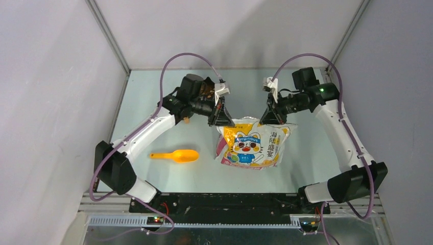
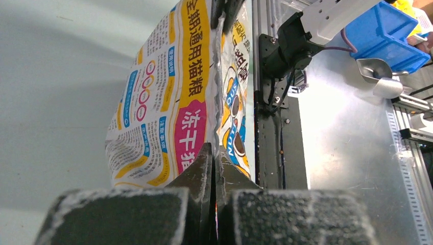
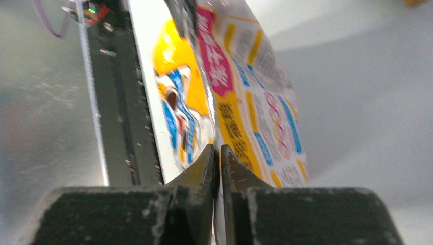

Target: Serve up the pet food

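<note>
Pet food itself is hidden from me, no kibble visible in any view; all I see is the printed cat food bag (image 1: pixel 254 144), cartoon-cat face up toward the top camera, at the table's (image 1: pixel 153 92) middle. Left gripper (image 1: pixel 223 121) is clamped on the bag's far left corner. On the left wrist cam its fingers (image 2: pixel 201 171) are pinched tight on the bag's seam (image 2: pixel 218 102). Right gripper (image 1: pixel 270 120) is clenched on the far edge near its middle, and on the right wrist cam its fingers (image 3: pixel 204 168) are closed on the bag's edge. I can't tell if the bag's near edge rests on the table. Orange plastic scoop (image 1: pixel 176 155) lies flat on the table left of the bag, apart from it, handle pointing left. Left wrist cam also catches a blue bin (image 2: pixel 388 30) and a metal scoop (image 2: pixel 375 71) beyond the table's near edge.
</note>
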Available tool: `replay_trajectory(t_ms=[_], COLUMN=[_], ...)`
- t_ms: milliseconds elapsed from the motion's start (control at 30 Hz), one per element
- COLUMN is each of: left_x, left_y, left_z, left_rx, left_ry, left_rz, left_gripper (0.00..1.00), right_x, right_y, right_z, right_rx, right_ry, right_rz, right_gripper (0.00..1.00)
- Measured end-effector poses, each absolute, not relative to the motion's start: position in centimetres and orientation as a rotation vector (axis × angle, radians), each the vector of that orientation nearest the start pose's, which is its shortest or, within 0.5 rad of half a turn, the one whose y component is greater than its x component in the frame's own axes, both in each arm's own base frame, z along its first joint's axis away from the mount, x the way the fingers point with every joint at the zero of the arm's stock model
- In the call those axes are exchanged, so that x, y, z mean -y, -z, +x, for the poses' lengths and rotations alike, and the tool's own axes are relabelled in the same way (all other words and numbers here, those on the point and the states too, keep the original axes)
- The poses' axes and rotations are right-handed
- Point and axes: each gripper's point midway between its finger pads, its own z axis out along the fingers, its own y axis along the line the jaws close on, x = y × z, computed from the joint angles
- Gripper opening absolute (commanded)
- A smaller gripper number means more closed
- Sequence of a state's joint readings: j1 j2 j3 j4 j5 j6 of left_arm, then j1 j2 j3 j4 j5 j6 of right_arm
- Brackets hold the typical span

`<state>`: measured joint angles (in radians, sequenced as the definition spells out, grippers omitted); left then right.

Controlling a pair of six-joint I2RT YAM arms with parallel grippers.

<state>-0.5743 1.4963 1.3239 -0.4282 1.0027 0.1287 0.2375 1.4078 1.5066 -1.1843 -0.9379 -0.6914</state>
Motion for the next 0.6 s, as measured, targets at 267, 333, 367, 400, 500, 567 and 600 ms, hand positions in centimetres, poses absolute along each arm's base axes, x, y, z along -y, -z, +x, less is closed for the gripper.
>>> replay_trajectory(t_ms=[267, 333, 367, 400, 500, 567, 600], left_x=[32.0, 32.0, 32.0, 32.1, 32.0, 32.0, 32.0], left_y=[-26.1, -26.1, -26.1, -26.1, -26.1, -26.1, -26.2], left_z=[23.2, 23.3, 23.2, 23.0, 23.1, 23.1, 23.0], left_rx=[-1.734, -1.729, -1.725, -1.723, -1.722, -1.718, -1.715], left_ry=[1.331, 1.327, 1.332, 1.336, 1.332, 1.332, 1.336], left_rz=[1.268, 1.269, 1.274, 1.278, 1.28, 1.282, 1.284], left_gripper=[0.0, 0.0, 0.0, 0.0, 0.0, 0.0, 0.0], right_x=[-15.8, -15.0, -14.9, -14.8, -14.2, -14.0, -13.9], right_y=[-26.6, -26.7, -26.7, -26.7, -26.7, -26.8, -26.8], right_z=[24.1, 24.0, 23.9, 23.7, 23.8, 23.7, 23.6], right_rx=[-1.948, -1.943, -1.941, -1.937, -1.935, -1.922, -1.917], right_ry=[-0.876, -0.852, -0.854, -0.86, -0.845, -0.848, -0.853], right_rz=[-1.282, -1.28, -1.286, -1.292, -1.287, -1.293, -1.297], right_gripper=[0.0, 0.01, 0.09, 0.06, 0.0, 0.11, 0.12])
